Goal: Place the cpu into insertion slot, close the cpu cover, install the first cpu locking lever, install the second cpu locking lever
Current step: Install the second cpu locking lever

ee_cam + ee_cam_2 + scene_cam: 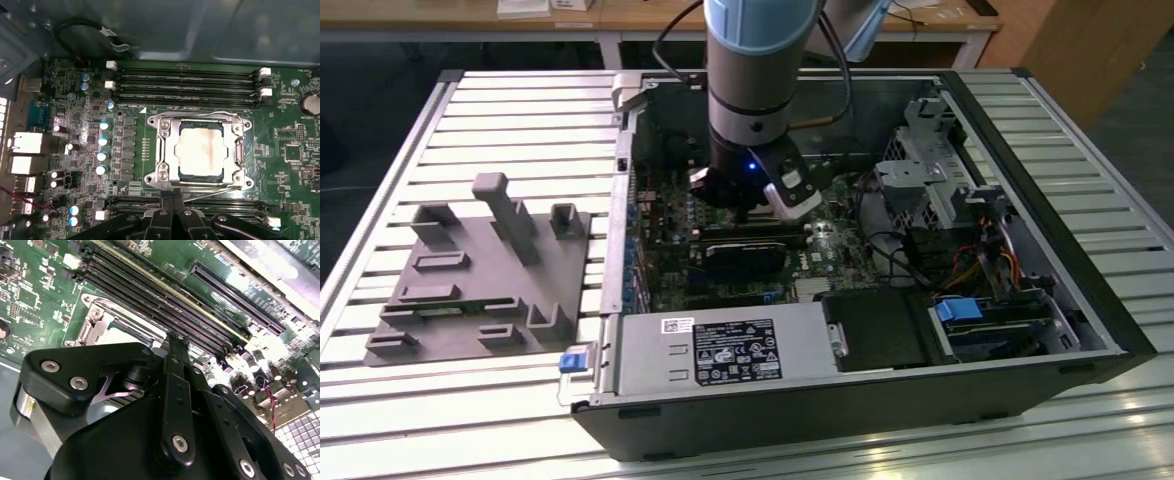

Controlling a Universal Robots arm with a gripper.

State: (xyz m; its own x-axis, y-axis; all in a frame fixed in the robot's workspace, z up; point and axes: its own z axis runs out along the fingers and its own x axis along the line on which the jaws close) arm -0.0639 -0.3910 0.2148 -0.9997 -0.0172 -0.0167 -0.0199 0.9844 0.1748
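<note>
The cpu (200, 151) lies seated in the insertion slot (239, 152), framed by the closed cpu cover (167, 150), in the first wrist view. The tool (172, 214), fingers apparently pressed together and holding nothing, sits at the slot's 6 o'clock edge, above the motherboard (290, 150) inside the computer case (1067, 180).

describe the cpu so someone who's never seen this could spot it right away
Inside the open computer case, find the green motherboard. Between its rows of long black memory slots sits a silver metal frame; the cpu is the pale, flat square showing through its window.
</note>
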